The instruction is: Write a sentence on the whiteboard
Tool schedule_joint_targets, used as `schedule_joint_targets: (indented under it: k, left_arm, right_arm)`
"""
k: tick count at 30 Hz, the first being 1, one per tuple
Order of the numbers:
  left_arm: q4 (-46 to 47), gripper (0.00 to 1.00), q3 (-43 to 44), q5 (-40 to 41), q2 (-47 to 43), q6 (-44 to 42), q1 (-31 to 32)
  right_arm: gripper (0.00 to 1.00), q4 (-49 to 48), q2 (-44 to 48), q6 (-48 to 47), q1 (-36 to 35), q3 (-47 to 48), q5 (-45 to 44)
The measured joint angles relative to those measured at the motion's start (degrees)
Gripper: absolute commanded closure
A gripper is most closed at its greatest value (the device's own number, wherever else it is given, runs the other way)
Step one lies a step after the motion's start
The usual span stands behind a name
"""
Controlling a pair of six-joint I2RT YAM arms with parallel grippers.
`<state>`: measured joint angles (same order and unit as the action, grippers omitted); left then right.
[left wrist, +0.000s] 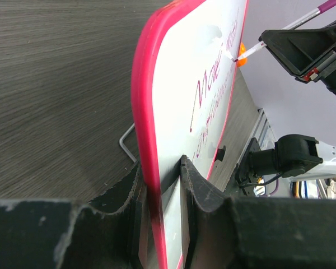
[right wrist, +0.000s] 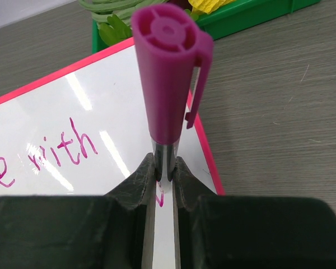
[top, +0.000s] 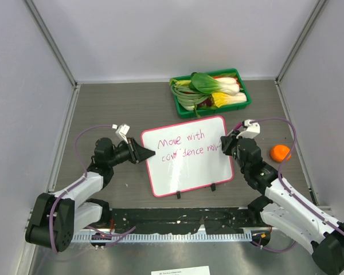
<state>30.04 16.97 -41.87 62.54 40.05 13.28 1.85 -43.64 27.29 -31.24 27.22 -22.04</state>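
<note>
one whiteboard [top: 186, 169] reads "move with confidence". left gripper [left wrist: 159, 168] pinches its pink edge. right gripper [right wrist: 164, 168] is clamped on a purple marker [right wrist: 168, 73].

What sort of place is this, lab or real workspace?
Probably a lab robot cell: plain white walls box in a grey table, left arm and right arm bolted at its near edge, staged props: a whiteboard and a green tray of vegetables.
</note>
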Motion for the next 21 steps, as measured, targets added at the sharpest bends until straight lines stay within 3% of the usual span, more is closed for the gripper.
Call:
schedule_joint_targets:
  k: [21]
  left_arm:
    - [0.0,1.0,0.0,0.0,0.0,0.0,0.1]
  right_arm:
    - [0.99,1.7,3.6,0.7,0.3,-2.4,0.3]
